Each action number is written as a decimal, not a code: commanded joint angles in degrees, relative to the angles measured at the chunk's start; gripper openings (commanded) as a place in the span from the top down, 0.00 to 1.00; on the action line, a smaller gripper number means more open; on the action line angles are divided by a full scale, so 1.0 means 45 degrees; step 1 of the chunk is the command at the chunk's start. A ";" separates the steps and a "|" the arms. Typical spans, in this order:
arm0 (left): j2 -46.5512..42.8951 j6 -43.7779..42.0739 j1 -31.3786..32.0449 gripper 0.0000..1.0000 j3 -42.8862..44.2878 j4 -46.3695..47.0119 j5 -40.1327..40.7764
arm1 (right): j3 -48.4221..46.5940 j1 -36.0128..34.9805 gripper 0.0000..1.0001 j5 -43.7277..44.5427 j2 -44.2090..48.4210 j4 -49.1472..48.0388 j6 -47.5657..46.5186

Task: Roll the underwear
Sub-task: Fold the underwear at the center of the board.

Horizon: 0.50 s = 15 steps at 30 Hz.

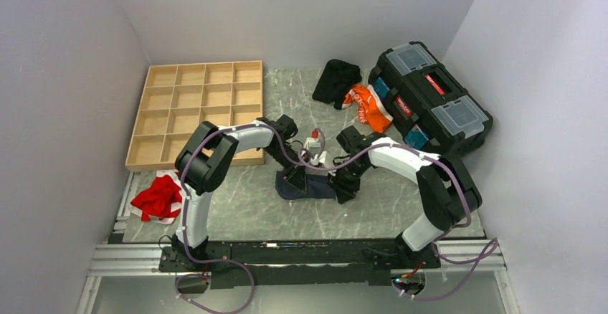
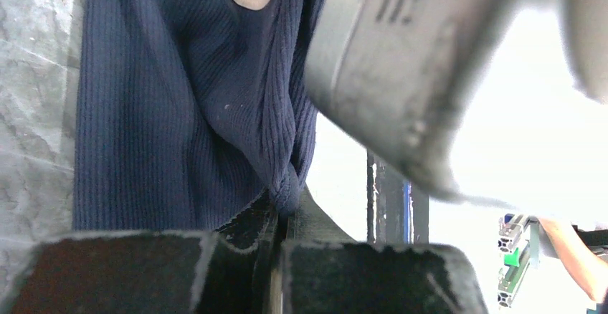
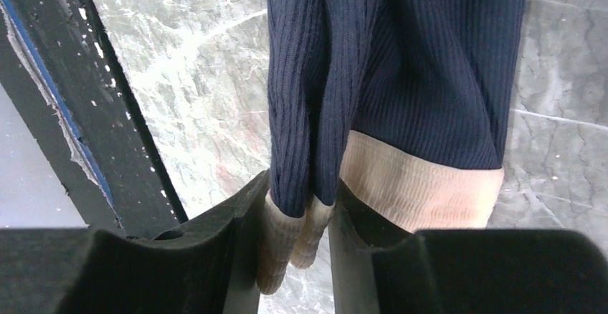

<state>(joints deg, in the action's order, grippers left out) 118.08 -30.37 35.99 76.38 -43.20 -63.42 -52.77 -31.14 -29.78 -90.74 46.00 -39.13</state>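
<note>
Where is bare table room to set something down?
Bare marble lies between the red cloth and the navy underwear, and along the near edge in front of it. A strip runs between the wooden tray and the black garment. Crowded: far right, with orange cloth and toolbox.

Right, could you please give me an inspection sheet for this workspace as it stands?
Surface: grey marbled tabletop.
Job's things: navy ribbed underwear with beige waistband, centre, pinched between both grippers.
Clutter: wooden compartment tray back left; red cloth near left; black cloth, orange-and-white cloth and black plastic toolbox back right.
Grippers: left gripper and right gripper both shut on the underwear.
Cables: purple cables along both arms.
Surroundings: white walls; aluminium rail at near edge.
</note>
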 commanded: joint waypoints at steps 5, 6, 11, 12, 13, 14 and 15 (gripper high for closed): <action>0.0303 -0.0766 0.0255 1.00 0.1062 -0.0919 -0.0468 | -0.0703 0.0911 0.71 -0.0990 -0.0790 0.0360 0.0007; 0.0351 -0.0797 0.0256 1.00 0.1116 -0.1017 -0.0462 | -0.0771 0.1026 0.72 -0.1084 -0.0900 0.0378 0.0005; 0.0381 -0.0863 0.0251 1.00 0.1152 -0.1092 -0.0452 | -0.0969 0.1433 0.76 -0.1326 -0.1288 0.0420 -0.0055; 0.0400 -0.0892 0.0246 1.00 0.1179 -0.1126 -0.0457 | -0.1044 0.1583 0.78 -0.1426 -0.1393 0.0548 -0.0119; 0.0425 -0.0935 0.0245 1.00 0.1214 -0.1191 -0.0441 | -0.1119 0.1687 0.79 -0.1530 -0.1451 0.0648 -0.0196; 0.0462 -0.1008 0.0250 1.00 0.1291 -0.1300 -0.0424 | -0.1209 0.1790 0.81 -0.1627 -0.1549 0.0761 -0.0266; 0.0503 -0.1037 0.0250 1.00 0.1355 -0.1379 -0.0390 | -0.1306 0.1910 0.82 -0.1742 -0.1685 0.0919 -0.0351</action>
<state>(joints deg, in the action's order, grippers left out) 120.27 -30.63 35.94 80.51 -45.84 -63.35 -55.22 -25.98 -35.55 -96.27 49.34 -42.13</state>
